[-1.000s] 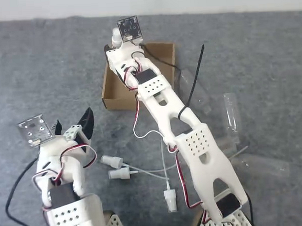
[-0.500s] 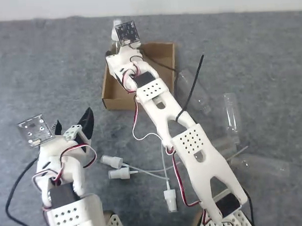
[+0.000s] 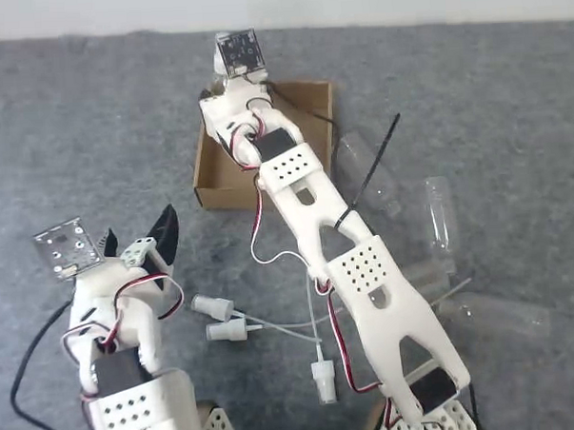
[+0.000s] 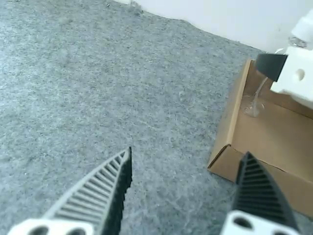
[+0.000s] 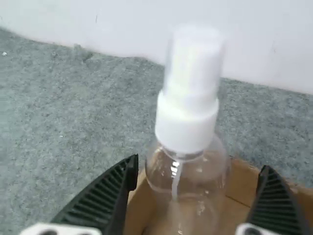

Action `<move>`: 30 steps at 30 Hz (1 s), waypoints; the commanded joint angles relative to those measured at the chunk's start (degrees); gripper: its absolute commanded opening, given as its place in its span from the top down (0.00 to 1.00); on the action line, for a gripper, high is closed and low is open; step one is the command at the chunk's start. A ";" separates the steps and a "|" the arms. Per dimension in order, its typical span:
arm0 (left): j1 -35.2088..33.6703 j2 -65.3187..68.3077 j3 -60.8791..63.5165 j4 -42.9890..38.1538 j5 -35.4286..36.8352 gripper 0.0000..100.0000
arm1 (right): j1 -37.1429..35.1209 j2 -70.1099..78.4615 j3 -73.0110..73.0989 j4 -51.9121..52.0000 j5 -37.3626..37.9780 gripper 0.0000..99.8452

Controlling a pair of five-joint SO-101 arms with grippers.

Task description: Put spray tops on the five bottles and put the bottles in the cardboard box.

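Over cardboard box (image 3: pixel 203 169), right gripper (image 5: pixel 199 169) wide around upright bottle (image 5: pixel 188 122)

Your right wrist view cuts off the base of the bottle (image 5: pixel 187 182) and blurs its spray top (image 5: pixel 190 93); from above, the right arm (image 3: pixel 310 190) covers much of the cardboard box (image 3: pixel 219 196).

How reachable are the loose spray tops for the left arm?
Probably yes: the spray tops lie on open carpet beside the left arm; the left gripper is open and empty, and the right arm stretches away to the cardboard box.
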 commanded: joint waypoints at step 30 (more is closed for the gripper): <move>-0.18 -0.62 -0.57 -1.58 0.35 0.68 | -2.42 -2.59 -19.60 35.56 0.18 0.67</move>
